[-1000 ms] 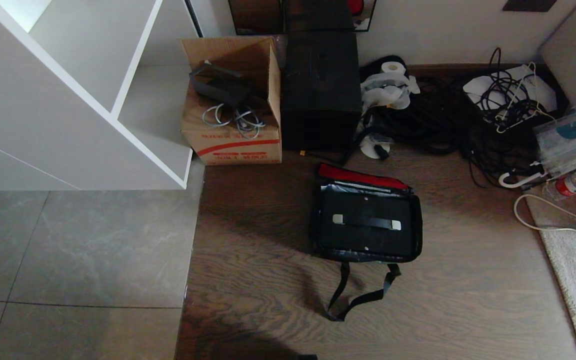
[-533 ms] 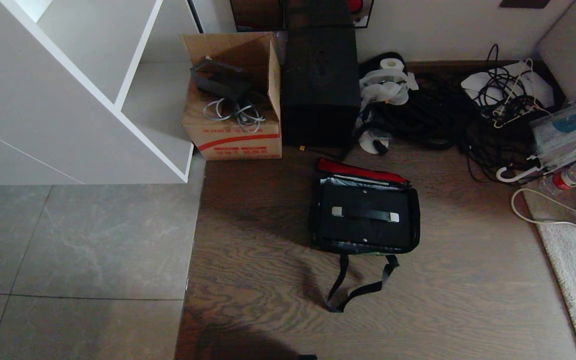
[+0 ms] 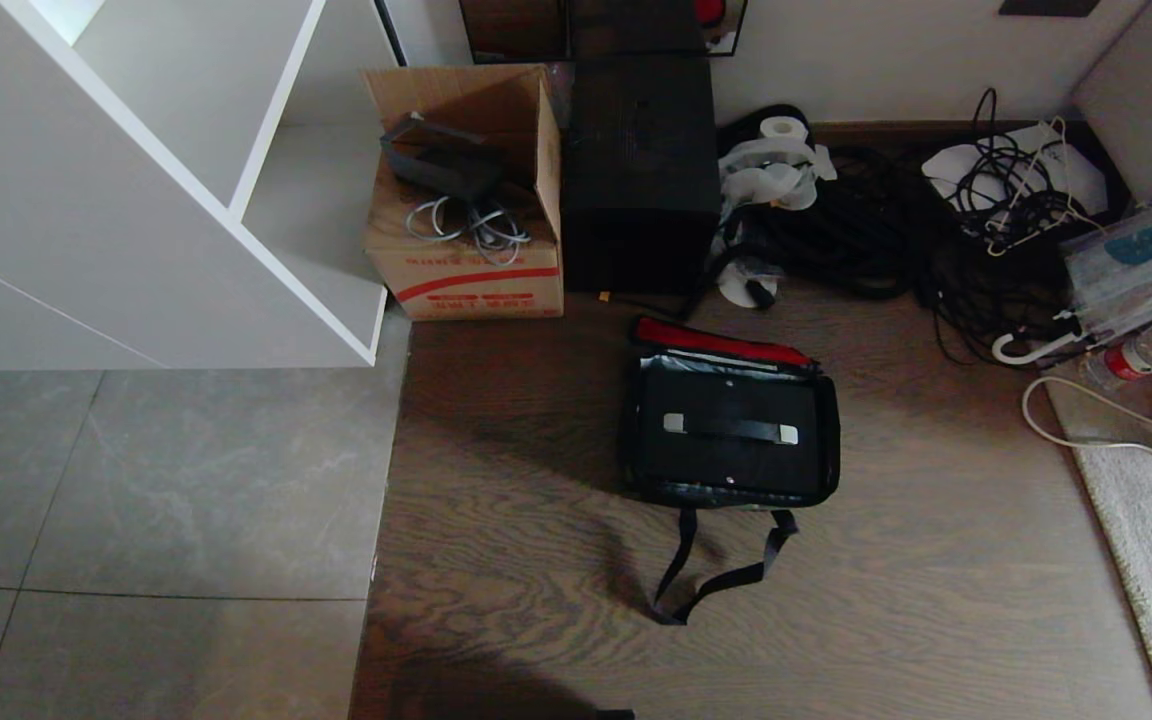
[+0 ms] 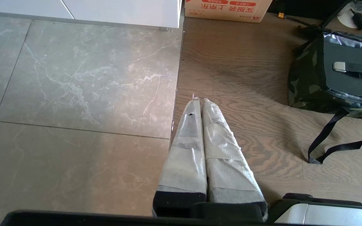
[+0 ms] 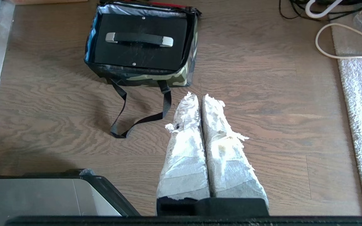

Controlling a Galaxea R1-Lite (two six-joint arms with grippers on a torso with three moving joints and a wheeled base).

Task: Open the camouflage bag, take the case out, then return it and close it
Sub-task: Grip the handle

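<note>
Hanging high over the floor, the left gripper [image 4: 199,100] pointed forward and down with its two tape-wrapped fingers [image 4: 187,147] pressed flat together, holding nothing. Its tips sat above the seam where the grey floor tiles [image 4: 74,88] met the wooden floor [image 4: 247,62], well apart from the camouflage bag [image 4: 306,81], which lay off toward the robot's right in that wrist view. The right gripper [image 5: 200,96] held a matching pose, aimed forward and down at bare wood, its frayed white-wrapped fingers [image 5: 187,150] closed against each other and empty. Neither arm appeared in the head view.

The camouflage bag [image 3: 631,440] sat upright on the wooden floor [image 3: 936,560], ahead of the right gripper and slightly to its left, near but not touching it. Its top stood open, with the red-lined flap [image 3: 716,343] folded back toward the wall. Inside the bag lay the case [image 3: 726,460], flat, its black handle [image 3: 731,429] on silver end fittings facing up. The bag's black strap [image 3: 711,585] trailed in a loose loop across the floor toward the robot; in the right wrist view the strap [image 5: 137,121] ended just beside the closed fingers, apart from them.

Behind the bag, against the wall, stood a tall black box [image 3: 641,170] with an open cardboard box [image 3: 466,200] touching its left side. A tangle of black cables [image 3: 866,230] spread to the right.
</note>
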